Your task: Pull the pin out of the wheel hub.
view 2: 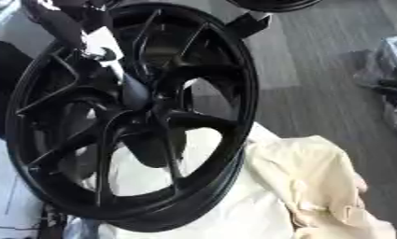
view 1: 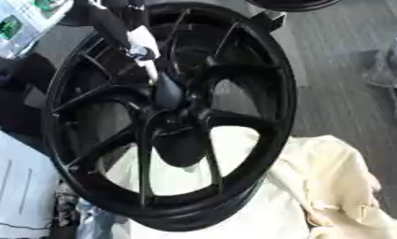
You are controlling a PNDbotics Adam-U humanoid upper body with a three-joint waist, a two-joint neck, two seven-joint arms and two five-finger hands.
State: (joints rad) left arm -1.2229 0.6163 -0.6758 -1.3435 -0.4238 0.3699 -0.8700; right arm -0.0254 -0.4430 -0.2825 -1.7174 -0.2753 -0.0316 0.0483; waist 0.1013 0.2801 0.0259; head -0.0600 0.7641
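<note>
1. Across the middle of both eye views I see the black wheel hub (view 1: pixel 173 116) lying roughly flat on a cream cloth, its spoked face turned up toward me.
2. From the upper left, a dark arm with a white part reaches down over the spokes; I take this as the left hand (view 1: pixel 140 44), though its top is cut off by the frame edge.
3. At its lower end a pale, narrow piece runs toward the dark centre of the wheel. I cannot tell whether that is the pin, a finger, or both, so I give the pin no exact spot beyond the centre region where that piece ends.
4. Whether the left hand's fingers are curled or straight I cannot tell; they blur into the black spokes behind.
5. My right hand shows in neither view.
6. Through the gaps between the lower spokes I see the cream cloth and a dark rounded shape behind the centre, which I cannot identify.
7. At the lower left lie white sheets of paper (view 1: pixel 17 186), partly covered by the rim and cut off by the frame.
8. Grey floor (view 2: pixel 332 70) fills the upper right, with some blurred grey objects (view 2: pixel 389 70) at the right edge that I cannot make out.
9. Another dark curved rim (view 1: pixel 291 4) peeks in at the top edge, mostly out of frame.
</note>
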